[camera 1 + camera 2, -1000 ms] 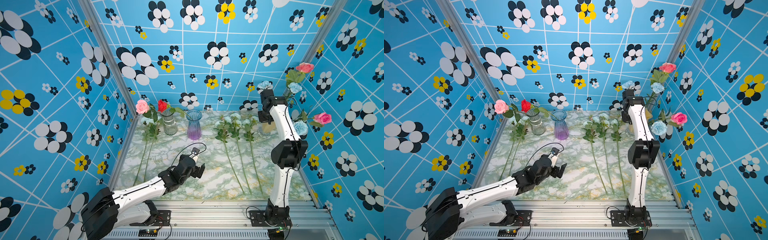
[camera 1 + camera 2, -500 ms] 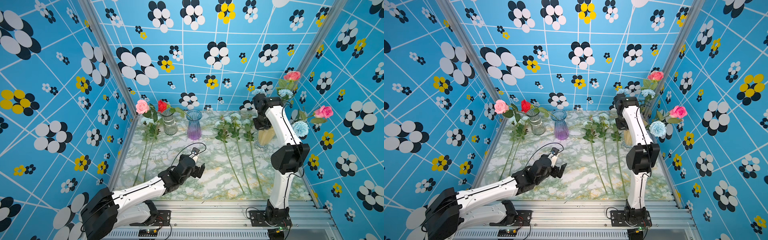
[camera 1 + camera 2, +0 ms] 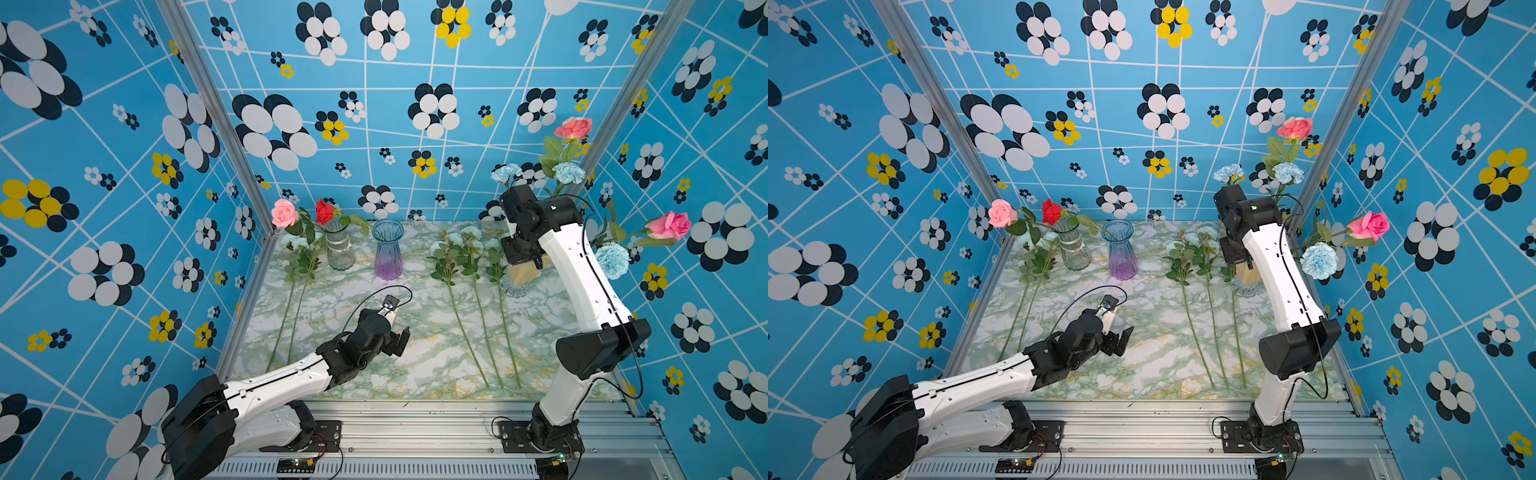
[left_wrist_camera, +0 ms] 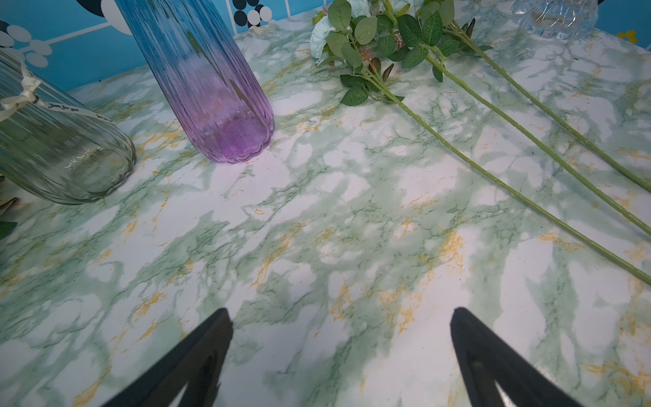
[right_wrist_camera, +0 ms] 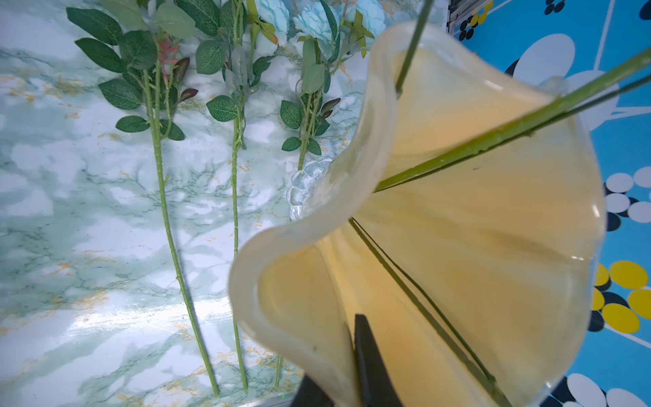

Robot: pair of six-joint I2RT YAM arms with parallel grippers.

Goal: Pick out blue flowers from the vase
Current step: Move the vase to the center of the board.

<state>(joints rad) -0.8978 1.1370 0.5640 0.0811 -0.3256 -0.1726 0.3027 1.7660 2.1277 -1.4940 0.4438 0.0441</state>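
A yellow fluted vase (image 3: 524,272) is held up off the table at the back right, with my right gripper (image 5: 338,352) shut on its rim, one finger inside and one outside. Three blue flowers (image 3: 506,172) (image 3: 568,172) (image 3: 611,259) still stand in it, seen in both top views. Three more blue flowers (image 3: 457,241) lie side by side on the marble table, stems toward the front, just left of the vase (image 5: 458,211). Two pale ones (image 3: 293,241) lie at the far left. My left gripper (image 3: 395,328) (image 4: 340,313) hovers open over mid-table, holding nothing.
Two pink roses (image 3: 573,126) (image 3: 669,224) share the yellow vase. A clear vase (image 3: 340,249) with a pink and a red rose and an empty blue-purple vase (image 3: 387,253) stand at the back left. Patterned walls close in on three sides; a metal rail (image 3: 415,419) runs along the front.
My right arm has shifted left with the vase in its grip, and the flowers in it swayed and resettled. The left arm has stayed still.
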